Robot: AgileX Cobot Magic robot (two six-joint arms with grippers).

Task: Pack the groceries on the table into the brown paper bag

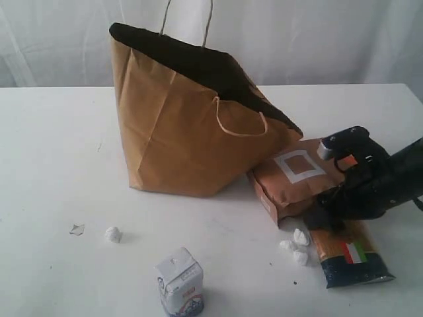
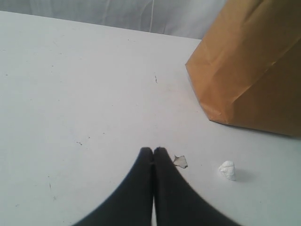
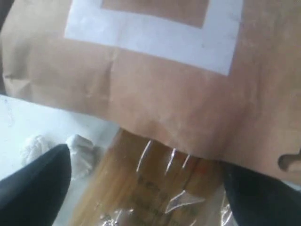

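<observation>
- The tall kraft-brown paper bag with pale cord handles (image 1: pixel 192 132) stands leaning in the upper middle of the exterior view, its dark mouth tipped toward the right.
- The brown paper pouch with a white square outline (image 1: pixel 291 188) lies at the right middle, its upper edge touching the bag's lower right corner.
- The long clear pasta packet with a dark end (image 1: pixel 350 254) lies in the lower right, one end tucked under the pouch.
- The right claw (image 3: pixel 146 188) is at the right of the exterior view, low over the spot where pouch and pasta meet. Its two dark fingers are spread wide, with the pasta packet lying between them and the pouch just beyond; neither finger visibly touches the packet.
- A few small crumpled white lumps (image 1: pixel 295 241) sit just left of the pasta packet, near the claw.
- The small white carton (image 1: pixel 180 281) stands upright at the bottom centre, well apart from the right claw.
- The left claw (image 2: pixel 153 149) has its fingers pressed together on nothing, above the large white tabletop (image 1: pixel 53 165). A thin pale shard (image 2: pixel 180 161) lies just beside its tips and a single white lump (image 2: pixel 227 170) sits near; the bag is apart.
</observation>
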